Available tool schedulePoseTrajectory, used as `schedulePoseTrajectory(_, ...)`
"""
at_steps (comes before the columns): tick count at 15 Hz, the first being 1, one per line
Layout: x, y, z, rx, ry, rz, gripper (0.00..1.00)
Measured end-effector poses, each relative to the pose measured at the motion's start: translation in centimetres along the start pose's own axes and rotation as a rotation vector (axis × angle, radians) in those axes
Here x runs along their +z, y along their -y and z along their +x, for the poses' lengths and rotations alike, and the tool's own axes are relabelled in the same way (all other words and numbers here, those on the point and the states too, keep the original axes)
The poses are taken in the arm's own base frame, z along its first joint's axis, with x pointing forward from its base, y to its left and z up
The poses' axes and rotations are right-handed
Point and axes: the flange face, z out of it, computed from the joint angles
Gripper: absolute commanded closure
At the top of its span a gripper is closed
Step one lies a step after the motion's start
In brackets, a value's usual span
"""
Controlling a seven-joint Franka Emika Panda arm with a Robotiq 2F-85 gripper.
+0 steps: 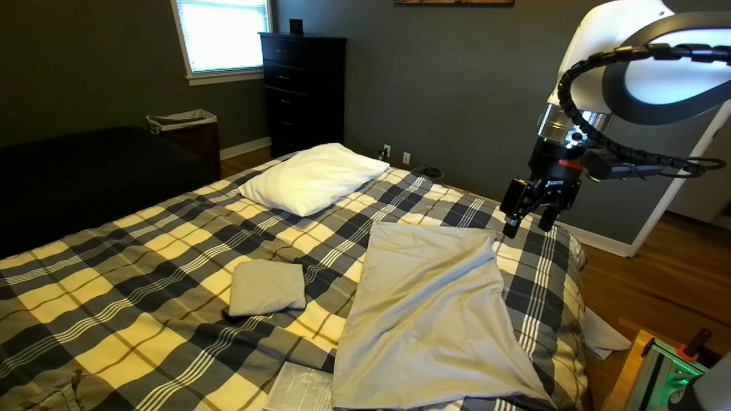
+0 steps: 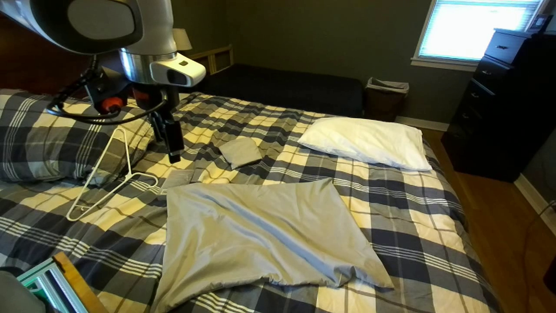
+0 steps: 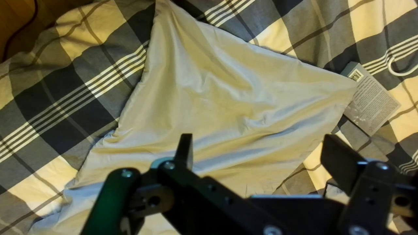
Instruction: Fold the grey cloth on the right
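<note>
Wrist view: my tool gapes empty above the grey cloth, spread near my edge of the bed and lying so flat that I may pinch the plaid cover with it.

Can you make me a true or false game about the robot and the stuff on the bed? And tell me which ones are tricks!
1. The big grey cloth is spread out on the plaid bedcover. True.
2. The gripper is open. True.
3. The gripper is holding the big grey cloth. False: it holds nothing.
4. The small folded cloth, the white pillow and the white hanger all lie on the plaid bedcover. True.
5. The white hanger lies on top of the big grey cloth. False: it lies apart from it.
6. The small folded cloth is touching the big grey cloth. False: some plaid bedcover shows between them.
</note>
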Motion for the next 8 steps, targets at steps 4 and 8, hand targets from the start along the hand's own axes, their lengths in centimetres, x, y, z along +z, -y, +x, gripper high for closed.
schedulePoseTrajectory(4, 2.1, 0.3, 1.0, -0.039, 0.072, -0.028, 0.00)
schedulePoseTrajectory(8, 7.1, 3.2, 1.7, -0.186, 0.208, -0.076, 0.00)
